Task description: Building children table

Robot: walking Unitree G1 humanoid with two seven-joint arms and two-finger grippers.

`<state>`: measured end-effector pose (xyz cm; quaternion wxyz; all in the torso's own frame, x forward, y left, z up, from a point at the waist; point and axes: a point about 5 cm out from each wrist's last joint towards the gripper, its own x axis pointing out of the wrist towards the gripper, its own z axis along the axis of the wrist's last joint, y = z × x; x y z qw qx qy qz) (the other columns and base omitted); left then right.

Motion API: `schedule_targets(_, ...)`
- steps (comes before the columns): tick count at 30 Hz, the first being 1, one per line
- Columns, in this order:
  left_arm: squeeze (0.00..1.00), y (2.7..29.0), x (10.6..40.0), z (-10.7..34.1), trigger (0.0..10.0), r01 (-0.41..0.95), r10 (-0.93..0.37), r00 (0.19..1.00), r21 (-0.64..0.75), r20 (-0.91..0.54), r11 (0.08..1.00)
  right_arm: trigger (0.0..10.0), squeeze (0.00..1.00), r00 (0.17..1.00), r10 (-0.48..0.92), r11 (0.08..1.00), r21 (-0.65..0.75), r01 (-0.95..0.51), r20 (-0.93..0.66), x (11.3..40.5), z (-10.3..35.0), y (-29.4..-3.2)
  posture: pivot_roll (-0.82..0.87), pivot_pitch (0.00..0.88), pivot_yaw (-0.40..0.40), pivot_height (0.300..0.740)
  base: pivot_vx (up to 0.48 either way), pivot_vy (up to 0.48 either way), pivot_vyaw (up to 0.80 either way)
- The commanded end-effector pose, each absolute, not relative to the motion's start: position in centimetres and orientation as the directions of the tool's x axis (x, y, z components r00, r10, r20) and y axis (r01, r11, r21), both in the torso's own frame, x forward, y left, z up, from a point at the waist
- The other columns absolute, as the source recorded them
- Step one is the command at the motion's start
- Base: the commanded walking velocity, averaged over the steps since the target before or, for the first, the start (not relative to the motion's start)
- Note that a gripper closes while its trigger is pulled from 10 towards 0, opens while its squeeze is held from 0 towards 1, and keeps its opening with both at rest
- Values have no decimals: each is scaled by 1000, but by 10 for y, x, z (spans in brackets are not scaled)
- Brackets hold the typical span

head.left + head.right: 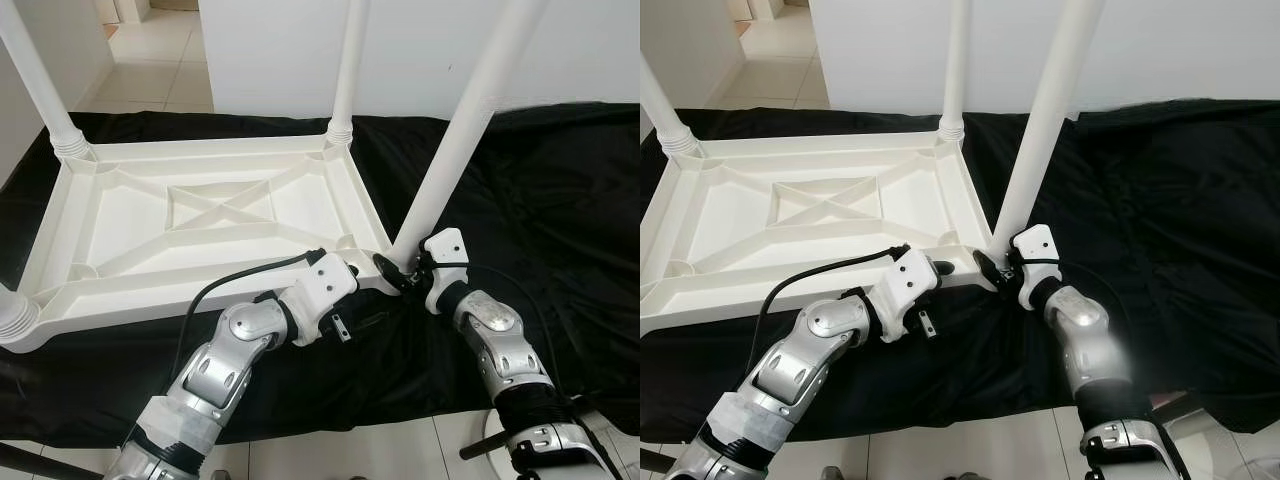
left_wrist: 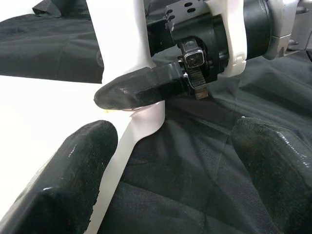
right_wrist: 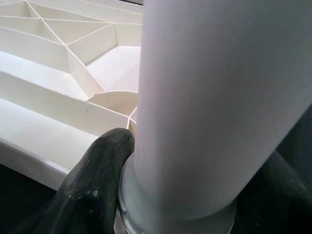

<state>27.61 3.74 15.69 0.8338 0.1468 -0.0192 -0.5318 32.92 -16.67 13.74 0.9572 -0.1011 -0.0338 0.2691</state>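
Right wrist view: end effector (image 3: 161, 195) apparently clasps leg (image 3: 219, 97).

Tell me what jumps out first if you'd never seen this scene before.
A white tabletop lies upside down on a black cloth, with legs standing up from its corners. At its near right corner the right gripper clasps the base of a tilted leg. The left gripper, open, sits at that same corner.
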Motion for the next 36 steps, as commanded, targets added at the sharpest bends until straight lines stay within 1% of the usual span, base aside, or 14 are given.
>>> schedule_targets(1, 0, 37, 276, 154, 10000, 877, -887, 443, 273, -133, 397, 9843, 0, 856, 517, 840, -196, -506, 11, 330, 136, -168, -48, 37, -56, 740, 0, 0, 0)
schedule_targets(2, 0, 37, 276, 153, 10000, 876, -886, 444, 272, -134, 398, 10000, 0, 866, 499, 852, -187, -490, 6, 330, 135, -168, -47, 34, -58, 740, 0, 0, 0)
schedule_targets(13, 0, 38, 274, 151, 10000, 876, -884, 447, 268, -137, 402, 10000, 0, 911, 412, 904, -137, -404, 27, 330, 134, -160, -46, 25, -65, 740, 0, 0, 0)
schedule_targets(16, 0, 37, 274, 151, 10000, 876, -884, 448, 267, -135, 403, 10000, 0, 933, 359, 929, -110, -354, 32, 329, 134, -154, -44, 22, -72, 740, 0, 0, 0)
schedule_targets(17, 0, 37, 274, 151, 10000, 875, -884, 448, 267, -135, 403, 10000, 0, 953, 301, 952, -71, -297, 37, 328, 135, -151, -44, 21, -77, 740, 0, 0, 0)
schedule_targets(20, 0, 36, 273, 150, 10000, 875, -884, 448, 267, -134, 403, 10000, 0, 969, 244, 969, -44, -242, 40, 327, 135, -148, -43, 21, -79, 740, 0, 0, 0)
schedule_targets(22, 0, 35, 273, 150, 10000, 875, -884, 449, 267, -132, 404, 10000, 0, 992, 119, 993, 21, -120, 28, 323, 129, -141, -45, 18, -82, 740, 0, 0, 0)
schedule_targets(23, 0, 35, 273, 150, 10000, 875, -884, 449, 267, -132, 404, 10000, 0, 992, 119, 993, 21, -120, 28, 323, 129, -141, -45, 18, -82, 740, 0, 0, 0)
schedule_targets(24, 0, 35, 273, 150, 10000, 874, -884, 450, 266, -130, 406, 10000, 0, 999, 49, 998, 43, -50, 19, 321, 125, -137, -40, 18, -88, 740, 0, 0, 0)
schedule_targets(25, 0, 35, 273, 150, 10000, 874, -884, 450, 266, -130, 406, 10000, 0, 999, 49, 998, 43, -50, 19, 321, 125, -137, -40, 18, -88, 740, 0, 0, 0)
schedule_targets(27, 0, 33, 273, 151, 10000, 872, -883, 453, 264, -123, 411, 10000, 0, 996, -90, 993, 69, 91, -17, 315, 116, -130, -35, 20, -92, 740, 0, 0, 0)
schedule_targets(28, 0, 33, 273, 151, 10000, 872, -882, 455, 263, -121, 413, 10000, 0, 991, -129, 989, 70, 130, -26, 314, 114, -128, -34, 22, -94, 740, 0, 0, 0)
schedule_targets(32, 0, 32, 271, 150, 10000, 873, -882, 455, 257, -121, 414, 10000, 0, 992, -121, 991, 59, 122, -19, 313, 117, -120, -35, 28, -93, 740, 0, 0, 0)
schedule_targets(36, 0, 32, 270, 149, 10000, 874, -883, 453, 254, -121, 413, 10000, 0, 993, -113, 993, 39, 114, -15, 314, 119, -122, -33, 31, -96, 740, 0, 0, 0)
